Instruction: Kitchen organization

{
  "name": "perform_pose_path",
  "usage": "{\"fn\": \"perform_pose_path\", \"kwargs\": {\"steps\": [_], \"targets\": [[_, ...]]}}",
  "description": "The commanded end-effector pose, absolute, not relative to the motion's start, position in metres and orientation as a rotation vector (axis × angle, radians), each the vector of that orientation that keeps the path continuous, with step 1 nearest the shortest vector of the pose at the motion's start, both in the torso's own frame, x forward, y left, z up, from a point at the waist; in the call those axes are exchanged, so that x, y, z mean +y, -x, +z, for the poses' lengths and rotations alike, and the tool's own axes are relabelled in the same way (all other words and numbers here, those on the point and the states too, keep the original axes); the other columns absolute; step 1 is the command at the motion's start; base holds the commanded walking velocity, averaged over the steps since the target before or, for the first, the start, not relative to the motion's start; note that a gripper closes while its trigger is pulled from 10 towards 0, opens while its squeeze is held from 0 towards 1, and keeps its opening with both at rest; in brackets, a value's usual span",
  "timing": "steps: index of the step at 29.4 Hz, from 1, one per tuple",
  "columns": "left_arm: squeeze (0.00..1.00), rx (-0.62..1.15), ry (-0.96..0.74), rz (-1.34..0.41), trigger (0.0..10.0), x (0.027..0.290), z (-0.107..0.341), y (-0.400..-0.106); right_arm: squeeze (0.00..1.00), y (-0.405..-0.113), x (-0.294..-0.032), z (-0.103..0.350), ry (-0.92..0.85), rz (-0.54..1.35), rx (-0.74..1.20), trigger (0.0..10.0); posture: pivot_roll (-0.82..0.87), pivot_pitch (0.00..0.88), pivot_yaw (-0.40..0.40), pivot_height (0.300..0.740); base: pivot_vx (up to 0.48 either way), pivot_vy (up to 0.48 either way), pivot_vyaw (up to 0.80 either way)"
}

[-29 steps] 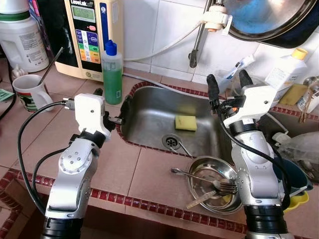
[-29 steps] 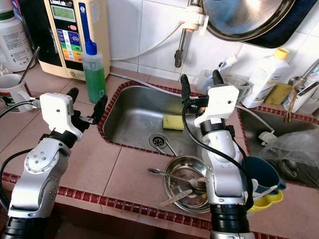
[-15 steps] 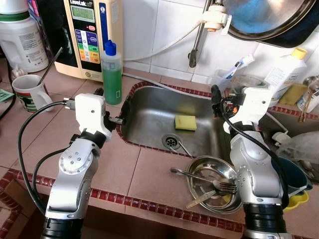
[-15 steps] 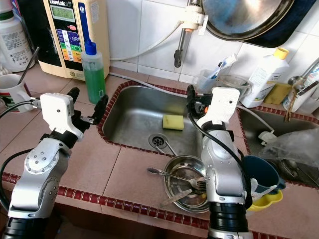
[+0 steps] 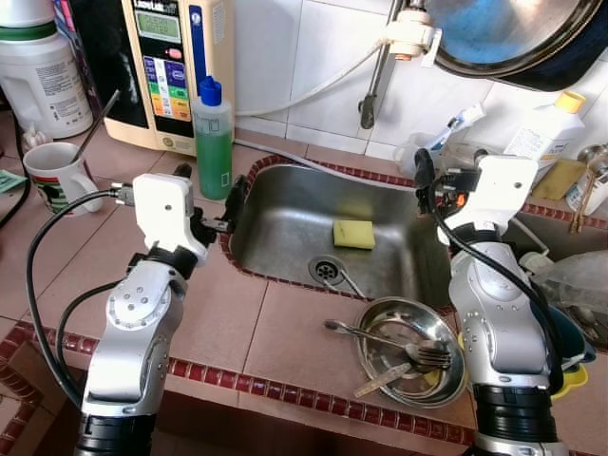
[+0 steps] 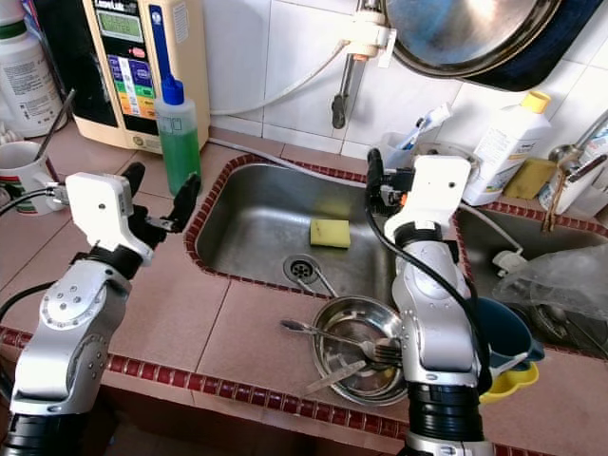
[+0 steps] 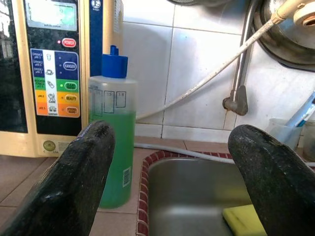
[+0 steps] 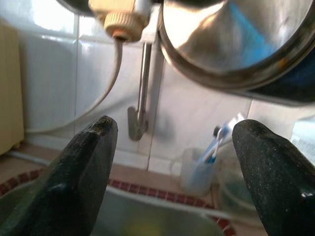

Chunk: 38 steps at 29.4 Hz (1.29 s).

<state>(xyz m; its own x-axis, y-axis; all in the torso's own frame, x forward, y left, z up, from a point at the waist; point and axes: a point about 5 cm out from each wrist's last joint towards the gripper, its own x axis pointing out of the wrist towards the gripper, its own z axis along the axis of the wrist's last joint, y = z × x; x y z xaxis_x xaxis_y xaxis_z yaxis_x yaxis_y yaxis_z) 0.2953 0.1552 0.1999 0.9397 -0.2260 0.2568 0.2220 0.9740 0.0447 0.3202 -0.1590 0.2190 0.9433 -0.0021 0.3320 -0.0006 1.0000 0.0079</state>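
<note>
- Left end effector (image 5: 211,195) hovers released over the tiled surface (image 5: 228,313) at the sink's left rim, holding nothing.
- Right end effector (image 6: 391,180) is raised over the right side of the steel sink (image 5: 294,218), fingers spread and empty.
- Yellow sponge (image 5: 353,234) lies in the sink basin, far of the drain.
- Green soap bottle (image 5: 214,140) stands at the sink's far left corner, beside a water ionizer (image 5: 171,66) against the white tiled wall.
- Steel bowl (image 5: 408,351) with a fork and other cutlery sits on the near surface.
- Mug (image 5: 52,174) stands far left.
</note>
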Motion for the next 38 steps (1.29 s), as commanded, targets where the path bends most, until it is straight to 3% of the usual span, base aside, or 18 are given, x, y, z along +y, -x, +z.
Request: {"fn": "perform_pose_path", "kwargs": {"steps": [1,34,38], "targets": [[0.0,-0.293,-0.01,-0.258,10.0,0.148,0.209,-0.295,0.0,-0.318,-0.164,0.235,0.017,-0.003,-0.407,10.0,0.18,0.0,-0.113,0.74,0.0,-0.379,0.0],[0.0,-0.302,-0.003,-0.272,10.0,0.145,0.21,-0.294,0.0,-0.316,-0.153,0.254,0.022,0.089,-0.532,10.0,0.19,0.0,-0.125,0.74,0.0,-0.385,0.0],[0.0,-0.296,0.051,-0.277,10.0,0.145,0.209,-0.293,0.0,-0.315,-0.153,0.252,0.02,0.098,-0.528,10.0,0.19,0.0,-0.124,0.74,0.0,0.0,0.0]]}}
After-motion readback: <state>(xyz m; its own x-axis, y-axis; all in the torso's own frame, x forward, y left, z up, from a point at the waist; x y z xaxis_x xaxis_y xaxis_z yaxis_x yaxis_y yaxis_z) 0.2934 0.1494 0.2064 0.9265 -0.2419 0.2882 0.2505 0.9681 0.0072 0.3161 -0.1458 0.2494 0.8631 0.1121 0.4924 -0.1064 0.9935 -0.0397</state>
